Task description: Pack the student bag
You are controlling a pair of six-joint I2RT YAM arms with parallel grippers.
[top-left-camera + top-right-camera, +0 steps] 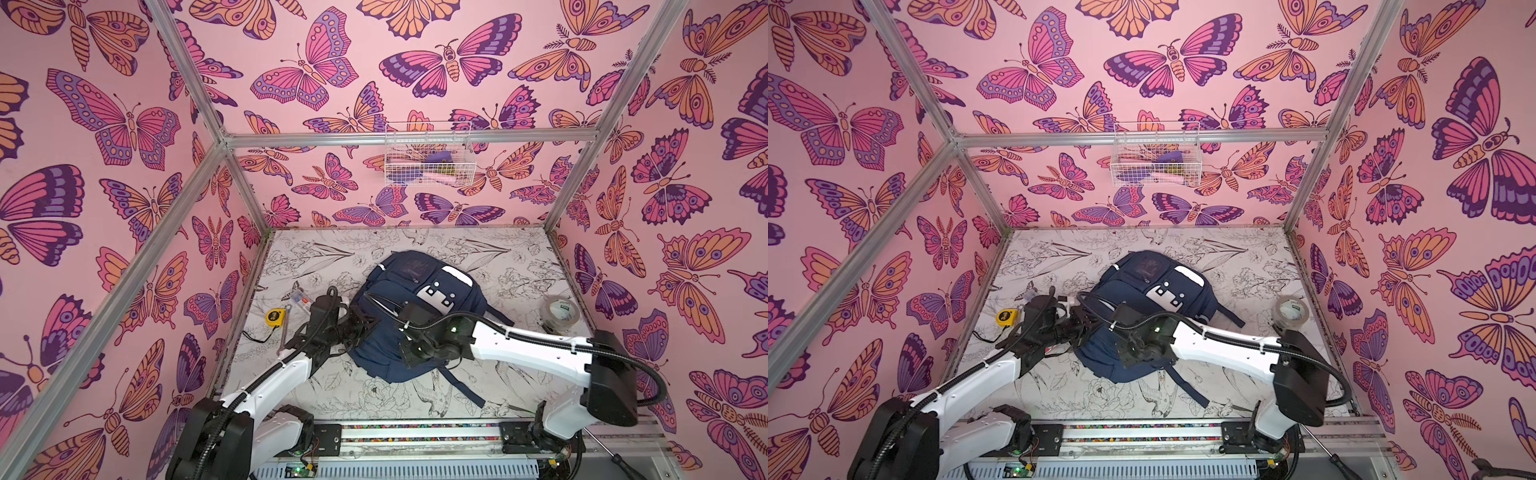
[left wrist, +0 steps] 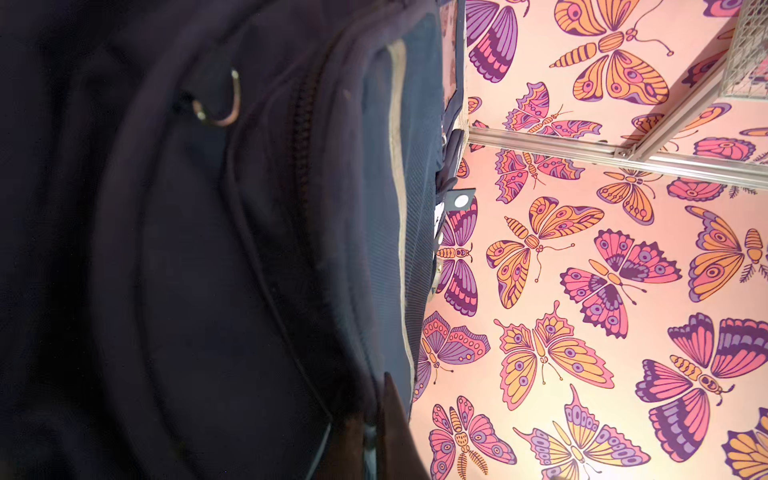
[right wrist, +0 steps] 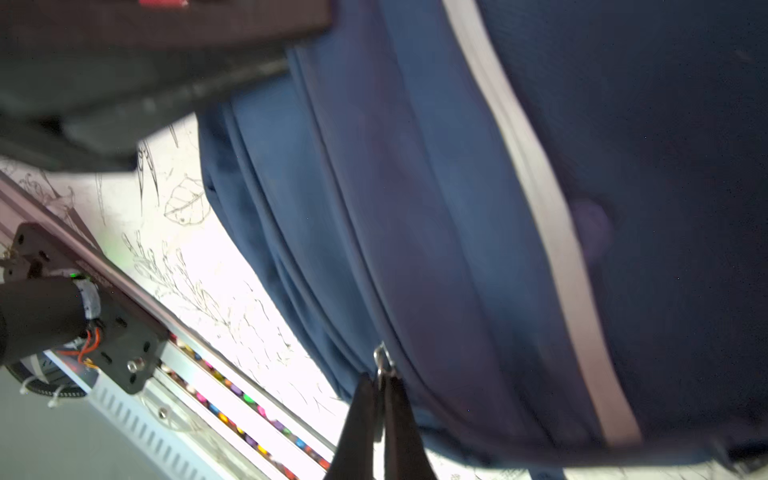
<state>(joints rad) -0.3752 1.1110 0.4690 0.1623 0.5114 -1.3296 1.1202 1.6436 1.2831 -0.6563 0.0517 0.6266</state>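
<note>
At right gripper [image 3: 380, 382] tips: zipper pull [image 3: 381, 358], jaws pinched on it; travel likely runs ahead along student bag [image 3: 415, 208] edge. Left gripper [image 2: 372, 412] closed, opposite flank.

You see the student bag [image 1: 386, 286] in navy blue, with white stripes and a white patch with black dots. Your table [image 1: 519, 257] is white with black flower drawings, the walls [image 1: 374, 95] pink with orange and purple butterflies

Student bag [image 1: 399, 278] partly hidden on a desk [image 1: 519, 266].
In both top views the right arm [image 1: 519, 340] covers the bag's middle. Wire basket [image 1: 428, 129] contents, at twelve o'clock, are too small to tell. In wrist views the bag is blurred and cropped.
</note>
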